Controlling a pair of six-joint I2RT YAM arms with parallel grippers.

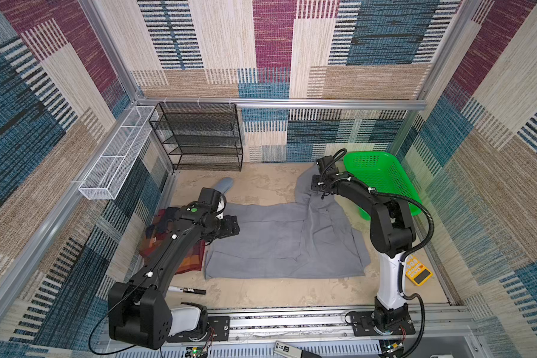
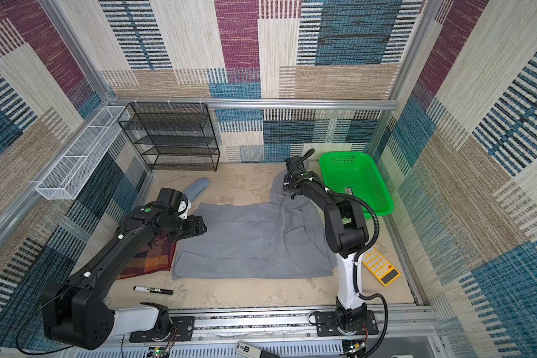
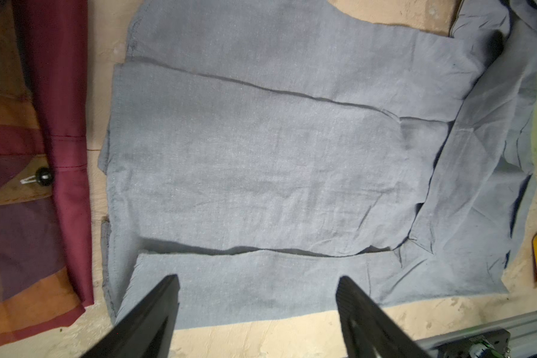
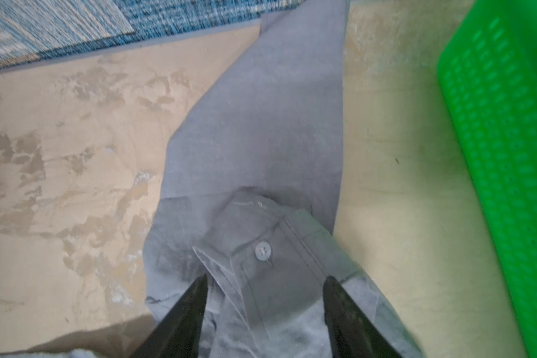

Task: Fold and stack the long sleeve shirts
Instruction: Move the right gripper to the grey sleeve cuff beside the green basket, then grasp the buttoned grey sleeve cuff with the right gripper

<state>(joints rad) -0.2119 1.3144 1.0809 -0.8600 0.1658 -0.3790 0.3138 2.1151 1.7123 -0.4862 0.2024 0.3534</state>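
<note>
A grey long sleeve shirt [image 1: 286, 238] [image 2: 251, 241] lies spread flat mid-table, its sides folded inward [image 3: 261, 161]. One sleeve [image 1: 304, 189] [image 4: 261, 124] runs toward the back wall. Its buttoned cuff [image 4: 270, 248] is folded back over it. My right gripper [image 1: 318, 184] [image 4: 265, 280] hangs over that cuff, jaws apart on either side of it. My left gripper [image 1: 233, 227] [image 3: 258, 279] is open just above the shirt's left edge, nothing between its fingers. The patchwork plaid shirt [image 1: 189, 260] [image 3: 59, 124] lies bunched at the left, partly hidden under my left arm.
A green basket [image 1: 382, 179] stands at the back right beside the sleeve. A yellow calculator [image 1: 417, 271] lies by the right arm's base. A black marker [image 1: 188, 290] is near the front. A blue-grey case [image 1: 225, 185], a black mesh shelf [image 1: 199, 136] and a white wire basket [image 1: 115, 155] are at the back left.
</note>
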